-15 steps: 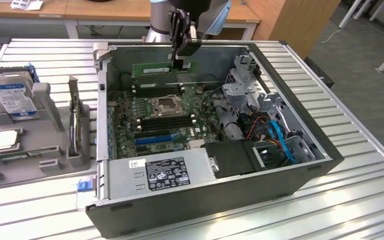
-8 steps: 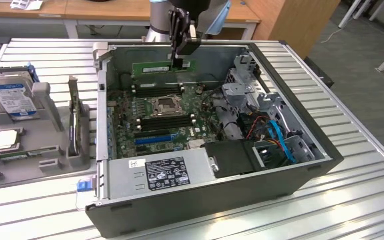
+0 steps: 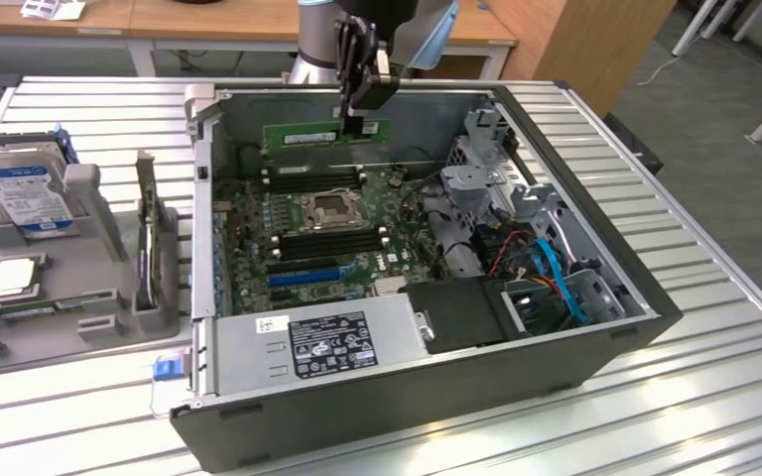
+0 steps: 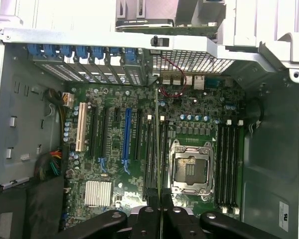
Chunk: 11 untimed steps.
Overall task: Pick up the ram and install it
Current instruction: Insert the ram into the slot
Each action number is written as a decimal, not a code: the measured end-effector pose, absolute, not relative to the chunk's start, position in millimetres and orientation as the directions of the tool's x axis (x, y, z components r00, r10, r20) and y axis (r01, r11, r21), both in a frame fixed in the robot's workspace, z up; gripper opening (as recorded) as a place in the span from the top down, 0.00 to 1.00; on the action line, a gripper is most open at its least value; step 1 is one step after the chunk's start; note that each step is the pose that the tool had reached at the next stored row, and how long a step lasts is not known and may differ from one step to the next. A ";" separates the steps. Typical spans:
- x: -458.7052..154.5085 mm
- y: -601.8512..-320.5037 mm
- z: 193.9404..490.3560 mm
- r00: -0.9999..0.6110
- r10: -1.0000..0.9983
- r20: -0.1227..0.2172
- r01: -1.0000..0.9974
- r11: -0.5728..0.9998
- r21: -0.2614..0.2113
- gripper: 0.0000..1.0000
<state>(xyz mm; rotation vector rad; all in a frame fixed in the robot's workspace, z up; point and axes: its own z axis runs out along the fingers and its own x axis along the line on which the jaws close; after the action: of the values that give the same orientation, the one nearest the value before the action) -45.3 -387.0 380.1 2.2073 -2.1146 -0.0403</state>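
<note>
My gripper [image 3: 354,121] hangs over the back half of the open computer case [image 3: 579,357], shut on the ram [image 3: 317,136]. The ram is a long green stick, held level and on edge above the motherboard [image 3: 255,223]. Below it lie dark memory slots [image 3: 309,179] on the far side of the empty processor socket [image 3: 329,207], with more slots [image 3: 334,243] on its near side. In the wrist view the ram [image 4: 157,139] is a thin edge-on line running out from my gripper [image 4: 160,211], over the slots [image 4: 152,154] beside the socket [image 4: 192,169].
A grey parts holder [image 3: 90,297] at the exterior view's left carries a blue-labelled hard drive [image 3: 24,193], a silver processor chip [image 3: 11,278] and an upright card [image 3: 156,248]. Inside the case are the power supply [image 3: 321,342], a drive cage [image 3: 487,188] and blue and orange cables [image 3: 547,268].
</note>
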 end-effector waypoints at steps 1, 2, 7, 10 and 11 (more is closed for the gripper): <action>-45.3 -387.0 380.0 0.043 -0.998 0.039 -0.996 -0.040 0.079 0.87; -45.3 -387.0 380.0 0.038 -0.999 0.035 -0.996 -0.035 0.078 0.87; -45.4 -387.0 380.1 -0.005 -1.000 0.013 -0.997 0.006 0.074 0.87; -45.3 -387.0 380.1 -0.034 -0.999 0.009 -0.997 0.034 0.073 0.87; -45.3 -387.1 380.0 -0.042 -0.999 0.008 -0.996 0.043 0.073 0.87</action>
<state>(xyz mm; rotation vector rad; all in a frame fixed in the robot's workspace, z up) -45.3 -387.1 380.0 2.1340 -2.2272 -0.0728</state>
